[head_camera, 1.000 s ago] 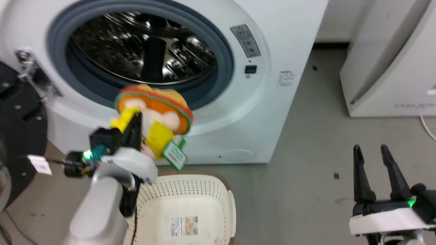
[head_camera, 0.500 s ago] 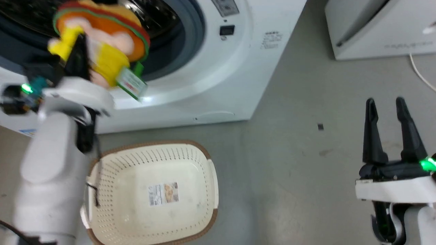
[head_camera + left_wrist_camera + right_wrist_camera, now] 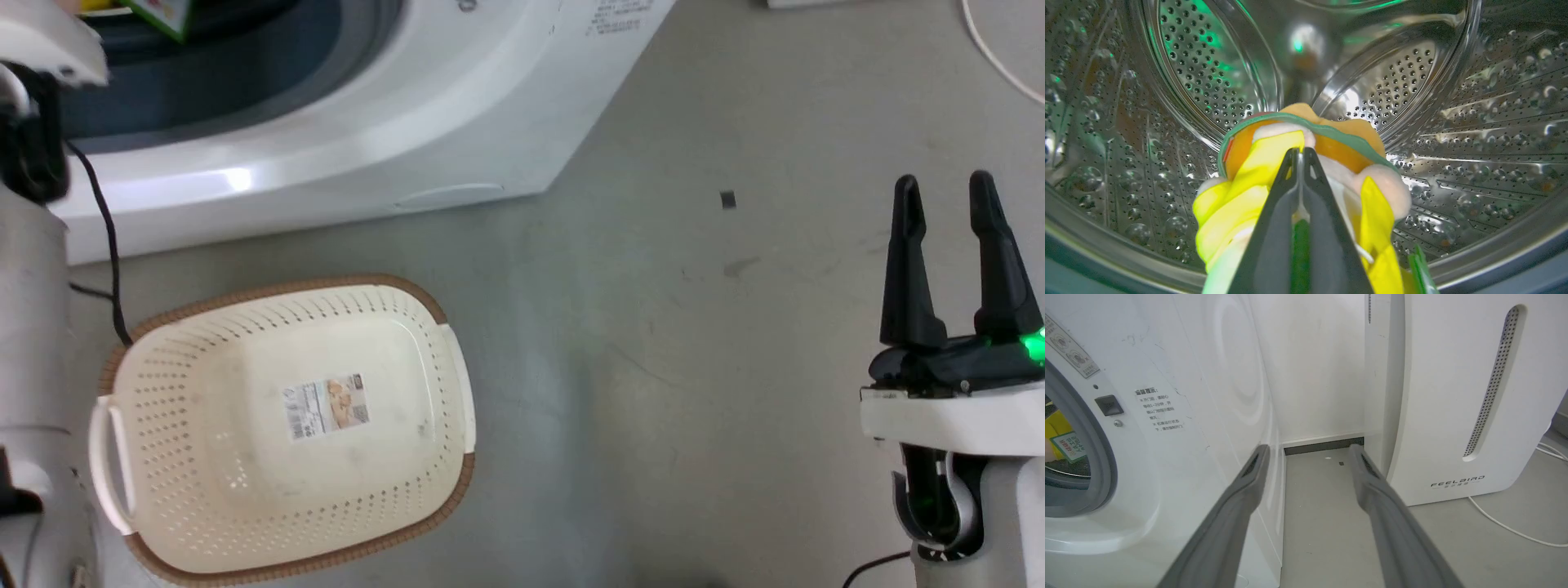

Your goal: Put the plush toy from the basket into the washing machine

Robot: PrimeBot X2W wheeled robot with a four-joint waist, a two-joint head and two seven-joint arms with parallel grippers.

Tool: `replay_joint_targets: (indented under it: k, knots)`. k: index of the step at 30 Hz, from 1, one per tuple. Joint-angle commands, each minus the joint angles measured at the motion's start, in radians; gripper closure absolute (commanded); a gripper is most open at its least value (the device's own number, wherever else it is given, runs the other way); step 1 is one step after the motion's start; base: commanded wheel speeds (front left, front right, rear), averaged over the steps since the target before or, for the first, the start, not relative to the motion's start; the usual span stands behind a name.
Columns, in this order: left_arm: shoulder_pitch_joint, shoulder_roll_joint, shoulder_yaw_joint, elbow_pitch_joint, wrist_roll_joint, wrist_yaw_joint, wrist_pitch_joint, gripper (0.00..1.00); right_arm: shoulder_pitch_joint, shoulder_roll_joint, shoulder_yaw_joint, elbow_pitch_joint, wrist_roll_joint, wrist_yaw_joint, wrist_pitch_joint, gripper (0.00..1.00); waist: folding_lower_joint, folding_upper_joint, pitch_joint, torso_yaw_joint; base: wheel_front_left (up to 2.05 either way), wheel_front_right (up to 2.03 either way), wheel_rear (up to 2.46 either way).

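Reaching through the porthole, the left gripper (image 3: 1300, 157) now has the toy (image 3: 1349, 149) inside the drum (image 3: 1208, 73). A second ago it hung just outside the gasket (image 3: 204, 77). Its fingers are pinched tight on the yellow body. The head camera has tipped down since.

The basket (image 3: 269, 287) sits on the floor (image 3: 653, 367) just before the washer (image 3: 392, 139), with a black cable (image 3: 104, 237) hanging by its left rim. Well to the right, the right gripper (image 3: 943, 186) hovers over open floor with its fingers spread apart. Beyond it, a narrow gap runs between the washer and a white appliance (image 3: 1437, 396), whose cord (image 3: 1506, 526) trails on the floor.
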Motion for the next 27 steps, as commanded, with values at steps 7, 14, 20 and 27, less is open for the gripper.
replay_joint_targets:
  k: [7,14,20,27]
  knots:
    - [-0.136,0.038,0.023,0.046,0.019,-0.003,-0.006,1.0,-0.052,0.0,0.007,-0.015,0.025,-0.001,-0.004,0.0,-0.0002,0.0,0.11,-0.045,0.0,0.0,0.0]
    - [-0.244,0.047,0.024,0.101,0.036,0.002,-0.006,1.0,-0.061,0.0,0.016,-0.014,0.031,-0.001,-0.004,0.0,-0.0002,0.0,0.149,-0.05,0.0,0.0,0.0]
    - [-0.27,0.053,0.012,0.131,0.063,0.01,-0.006,0.0,-0.067,0.0,0.027,-0.011,0.037,-0.001,-0.004,0.0,-0.0002,0.0,0.153,-0.055,0.0,0.0,0.0]
    - [-0.233,0.047,0.024,0.115,0.067,0.008,-0.006,0.0,-0.066,0.0,0.028,-0.003,0.03,-0.001,-0.004,0.0,-0.0002,0.0,0.14,-0.05,0.0,0.0,0.0]
